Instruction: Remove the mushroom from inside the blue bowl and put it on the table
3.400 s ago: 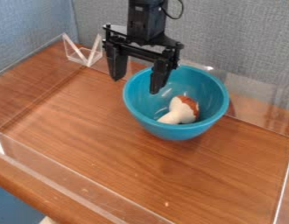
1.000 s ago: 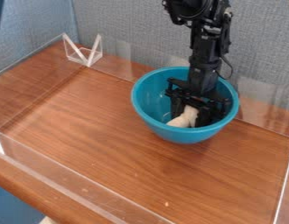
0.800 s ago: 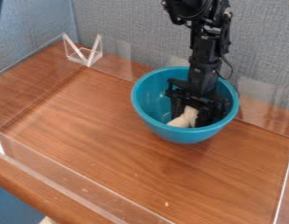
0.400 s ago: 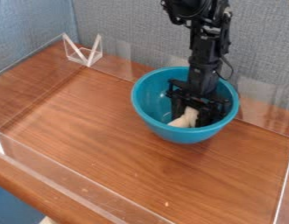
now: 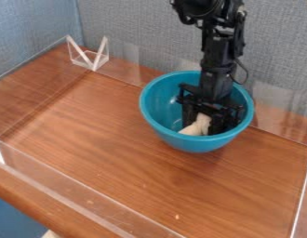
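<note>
The blue bowl (image 5: 163,116) stands on the table (image 5: 106,158) toward the back right. My black gripper (image 5: 202,113) reaches steeply down into the bowl from above. Its fingers are closed on the mushroom (image 5: 194,125), whose cream stem shows below them near the bowl's bottom. The reddish cap is mostly hidden behind the fingers.
Low clear plastic walls edge the table, with a clear folded stand (image 5: 87,53) at the back left. A grey-blue fabric wall stands behind. The wood surface spreads left and front of the bowl.
Over the last second nothing has visibly moved. Compared with the oldest frame, the gripper has come down from above the bowl's rim into the bowl and closed on the mushroom.
</note>
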{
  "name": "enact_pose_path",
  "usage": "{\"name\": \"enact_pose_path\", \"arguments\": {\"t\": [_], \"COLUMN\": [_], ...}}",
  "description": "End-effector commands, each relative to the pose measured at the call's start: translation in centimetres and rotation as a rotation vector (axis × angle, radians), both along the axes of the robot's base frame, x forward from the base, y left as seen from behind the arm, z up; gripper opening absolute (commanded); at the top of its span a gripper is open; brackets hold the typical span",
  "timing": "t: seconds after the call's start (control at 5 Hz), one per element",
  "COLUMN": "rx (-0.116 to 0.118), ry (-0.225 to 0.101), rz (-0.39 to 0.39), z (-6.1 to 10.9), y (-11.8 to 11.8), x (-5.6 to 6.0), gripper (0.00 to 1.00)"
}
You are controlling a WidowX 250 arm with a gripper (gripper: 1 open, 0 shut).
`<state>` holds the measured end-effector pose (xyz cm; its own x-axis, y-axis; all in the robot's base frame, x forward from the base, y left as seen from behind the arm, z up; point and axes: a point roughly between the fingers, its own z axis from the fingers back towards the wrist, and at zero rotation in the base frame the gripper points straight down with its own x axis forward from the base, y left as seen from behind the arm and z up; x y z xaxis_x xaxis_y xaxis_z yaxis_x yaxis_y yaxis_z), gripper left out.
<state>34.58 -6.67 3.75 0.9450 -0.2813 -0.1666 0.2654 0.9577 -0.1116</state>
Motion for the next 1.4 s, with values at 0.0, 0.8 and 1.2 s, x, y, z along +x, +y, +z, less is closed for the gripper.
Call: {"name": "enact_pose_path", "arguments": {"t": [0.0,0.8,1.2], "rx": [-0.023,-0.042,-0.046], "ry": [-0.108,-0.133,-0.180], "rz": [0.012,-0.010,-0.025], "z": [4.0,5.8,8.0], "y": [0.5,0.7,0.9], "x": [0.7,0.1,-0.3], "gripper": [0.00,0.00,0.00]}}
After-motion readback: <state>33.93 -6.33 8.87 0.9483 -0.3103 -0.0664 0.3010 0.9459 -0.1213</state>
